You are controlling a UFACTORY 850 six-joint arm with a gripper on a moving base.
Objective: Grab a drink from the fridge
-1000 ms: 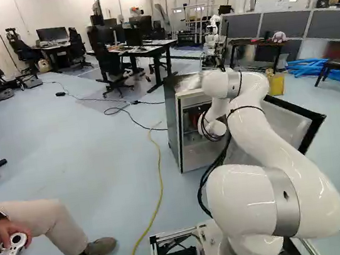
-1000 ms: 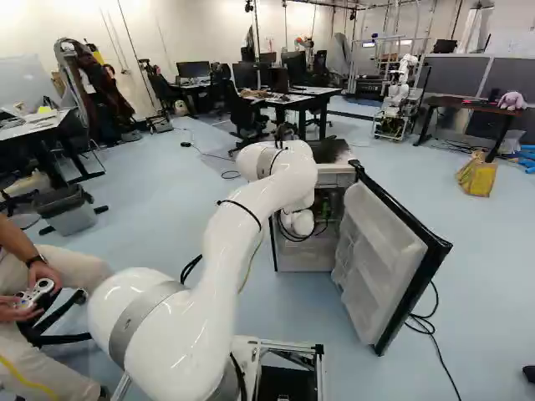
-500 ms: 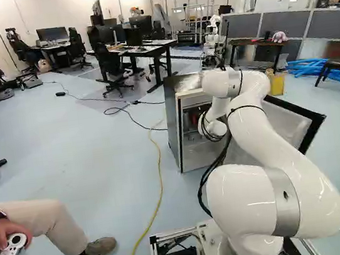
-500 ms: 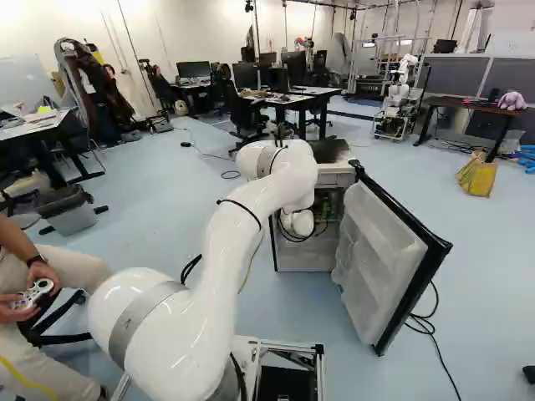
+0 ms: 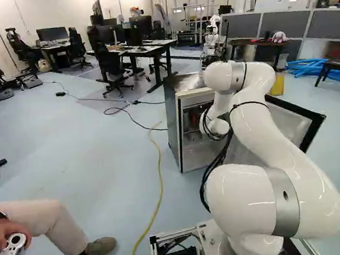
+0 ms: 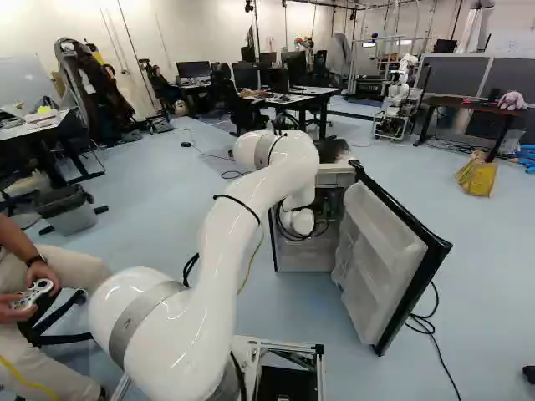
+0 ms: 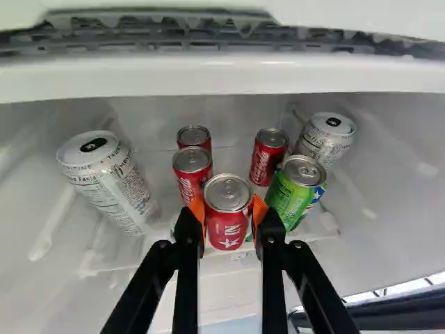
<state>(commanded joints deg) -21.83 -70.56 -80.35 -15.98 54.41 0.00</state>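
The open fridge (image 5: 189,153) stands ahead, with my arm's end joint (image 5: 213,128) at its opening; the gripper is hidden there in both base views. In the wrist view the gripper (image 7: 228,216) has its orange pads against both sides of a red can (image 7: 227,226), shut on it. Two slim red cans (image 7: 192,167) stand behind, to one side; another slim red can (image 7: 267,158) and a green can (image 7: 295,191) are on the other. White cans (image 7: 111,181) stand toward both side walls. Whether the held can touches the shelf, I cannot tell.
The fridge door (image 6: 380,259) is swung out to the right. A white ledge (image 7: 222,75) crosses above the cans. A seated person's leg (image 5: 45,227) is at the left of the left base view. A yellow cable (image 5: 159,186) lies along the floor. Another robot (image 6: 399,96) stands farther back.
My arm's upper bend has risen in both base views and shifted slightly right in the left one, while its end joint remains at the fridge opening. The base, fridge and door have not moved.
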